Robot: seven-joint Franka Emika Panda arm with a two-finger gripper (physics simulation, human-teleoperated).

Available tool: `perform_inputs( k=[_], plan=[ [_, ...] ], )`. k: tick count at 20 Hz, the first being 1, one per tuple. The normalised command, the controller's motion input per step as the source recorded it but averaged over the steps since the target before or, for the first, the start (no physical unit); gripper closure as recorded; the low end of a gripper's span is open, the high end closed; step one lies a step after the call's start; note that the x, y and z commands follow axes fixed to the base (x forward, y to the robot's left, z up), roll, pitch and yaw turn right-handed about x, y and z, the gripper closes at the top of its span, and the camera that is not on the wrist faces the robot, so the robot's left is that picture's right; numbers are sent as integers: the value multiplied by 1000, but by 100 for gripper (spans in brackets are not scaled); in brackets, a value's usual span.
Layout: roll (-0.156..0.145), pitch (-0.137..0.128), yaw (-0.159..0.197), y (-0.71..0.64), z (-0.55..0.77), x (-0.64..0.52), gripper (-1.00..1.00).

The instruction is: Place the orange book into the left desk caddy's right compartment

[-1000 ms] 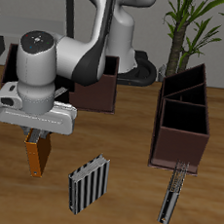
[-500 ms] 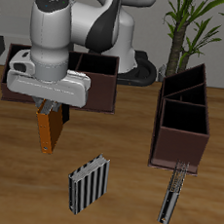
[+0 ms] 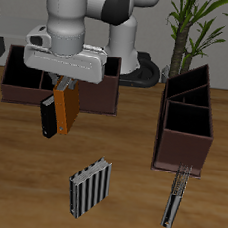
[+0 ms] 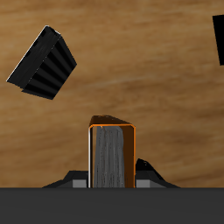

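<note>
Surface: wooden table [image 3: 122,147] with visible grain; a potted plant [image 3: 196,20] stands at the back.
Nearest the front edge: grey-striped ribbed book [image 3: 89,187] standing on edge, and a black-and-grey book [image 3: 175,197] standing on edge by the foot of the right desk caddy [image 3: 187,124].
Right desk caddy: dark maroon-brown, open top, narrow end forward; the right compartment [image 3: 188,122] is the large one nearest the front edge, two smaller ones behind it.
Orange book [image 3: 60,110]: clear of the table, hanging tilted directly beneath the gripper [image 3: 62,86], close in front of the left desk caddy.
Gripper: closed on the orange book's upper end; the wrist view shows the pale page edge [image 4: 110,157] between the two fingers.
Farther back: left desk caddy [image 3: 20,76], broadside, partly covered by the arm.
Hard to make out: fingertip contact, hidden by the hand's housing in the exterior view.
</note>
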Motion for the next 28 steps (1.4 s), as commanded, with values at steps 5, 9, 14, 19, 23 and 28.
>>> perform_inputs(
  k=[5, 9, 14, 19, 23, 28],
  plan=[
    [16, -3, -19, 195, 191, -227, 100],
    [12, -25, 56, 361, 262, -288, 100],
    [3, 18, 3, 388, 202, -292, 100],
    [-5, 20, 17, 347, 239, -180, 100],
    [15, -4, 35, 330, 220, -79, 100],
    [1, -1, -9, 326, 208, -35, 100]
  ],
)
